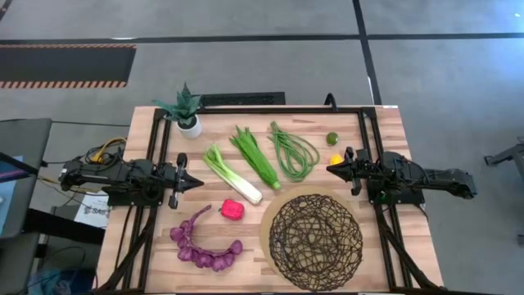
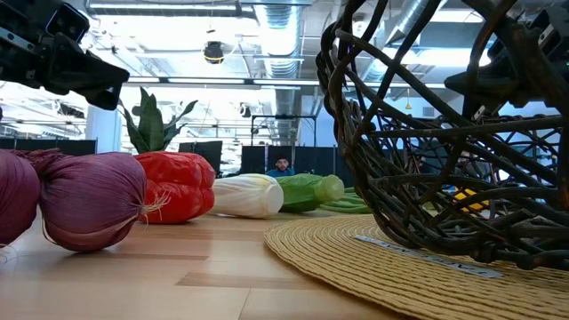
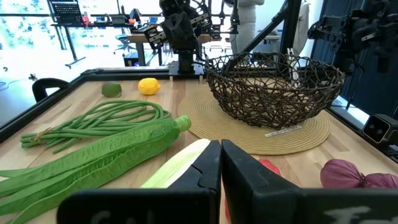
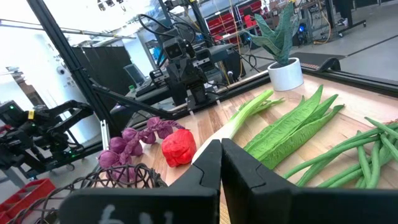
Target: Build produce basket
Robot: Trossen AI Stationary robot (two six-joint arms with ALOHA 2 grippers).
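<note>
The dark woven wire basket (image 1: pixel 316 241) stands on a round straw mat at the table's near right. Purple onions (image 1: pixel 202 244) and a red pepper (image 1: pixel 232 210) lie near the left. The leek (image 1: pixel 232 173), leafy stalk (image 1: pixel 256 156) and looped green beans (image 1: pixel 293 151) lie side by side in the middle. The lime (image 1: pixel 332 138) and lemon (image 1: pixel 336 159) sit toward the right. My left gripper (image 1: pixel 199 182) hovers shut at the table's left, pointing at the leek. My right gripper (image 1: pixel 331 169) hovers shut beside the lemon.
A spiky plant in a white pot (image 1: pixel 187 113) stands at the far left corner. Black rails (image 1: pixel 367 139) run along the table's sides and far edge. Bare wood shows between the onions and the mat.
</note>
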